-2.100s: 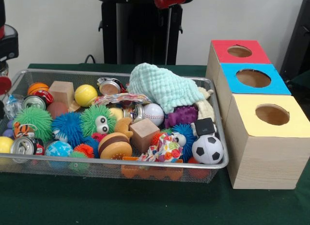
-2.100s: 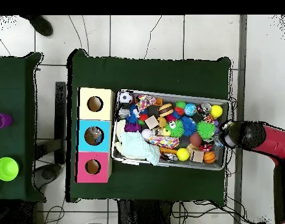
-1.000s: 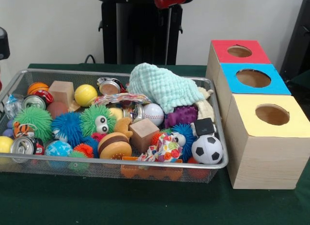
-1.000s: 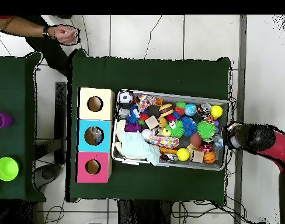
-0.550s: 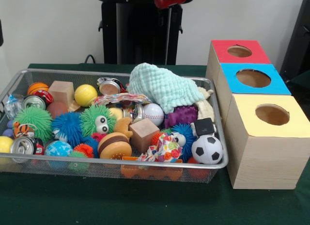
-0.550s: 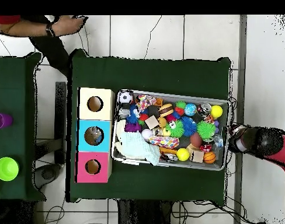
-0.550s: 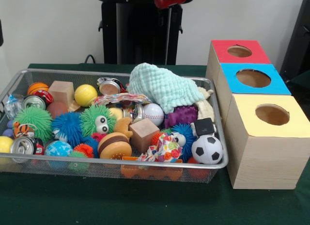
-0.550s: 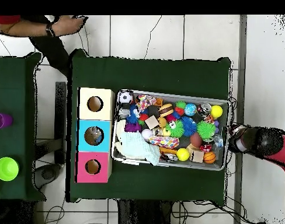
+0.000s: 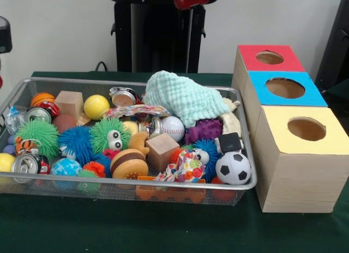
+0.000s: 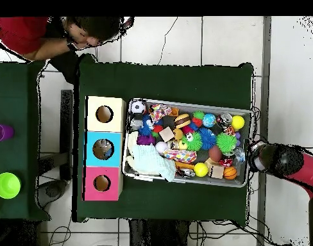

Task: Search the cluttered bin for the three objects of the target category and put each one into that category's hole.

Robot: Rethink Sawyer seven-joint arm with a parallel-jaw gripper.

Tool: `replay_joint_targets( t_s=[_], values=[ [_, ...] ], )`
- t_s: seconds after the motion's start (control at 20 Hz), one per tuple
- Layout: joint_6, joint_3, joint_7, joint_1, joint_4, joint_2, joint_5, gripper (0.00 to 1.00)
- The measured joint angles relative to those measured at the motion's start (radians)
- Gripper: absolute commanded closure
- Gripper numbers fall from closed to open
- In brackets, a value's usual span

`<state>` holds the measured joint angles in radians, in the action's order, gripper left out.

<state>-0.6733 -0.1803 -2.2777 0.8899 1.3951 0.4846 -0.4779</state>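
One clear crinkly plastic lump [image 9: 12, 119] shows in the bin [image 9: 163, 186] at the end farthest from the blue-topped hole [image 9: 285, 88], probably light, slippery and crushable, best pinched across a fold; whether the gripper [image 10: 258, 155] is released or clenched, I cannot tell

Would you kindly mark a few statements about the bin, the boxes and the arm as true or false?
1. The blue-topped box stands between the red-topped box and the yellow-topped box. True.
2. The soccer ball lies at the bin's end farthest from the boxes. False: it lies at the end nearest them.
3. A pale green cloth lies in the bin. True.
4. The arm hangs over the boxes. False: it is past the bin's opposite end.
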Motion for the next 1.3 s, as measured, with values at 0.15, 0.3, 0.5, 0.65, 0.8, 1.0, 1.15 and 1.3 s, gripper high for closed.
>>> replay_joint_targets(
  t_s=[0.15,0.3,0.5,0.65,0.8,1.0,1.15,1.3],
  values=[
    [0.044,0.026,0.0,-0.031,0.016,-0.002,0.0,0.0],
    [0.09,0.072,0.0,-0.077,0.026,-0.004,0.0,0.0],
    [0.126,0.107,0.0,-0.102,0.031,-0.008,0.014,0.0],
    [0.133,0.115,0.0,-0.097,0.033,-0.012,0.049,0.0],
    [0.135,0.118,0.0,-0.086,0.033,-0.021,0.081,0.0],
    [0.147,0.118,0.0,-0.069,0.034,-0.045,0.096,0.0],
    [0.16,0.109,0.0,-0.048,0.035,-0.068,0.103,0.0],
    [0.161,0.101,0.0,-0.034,0.043,-0.066,0.12,0.0]
  ],
)
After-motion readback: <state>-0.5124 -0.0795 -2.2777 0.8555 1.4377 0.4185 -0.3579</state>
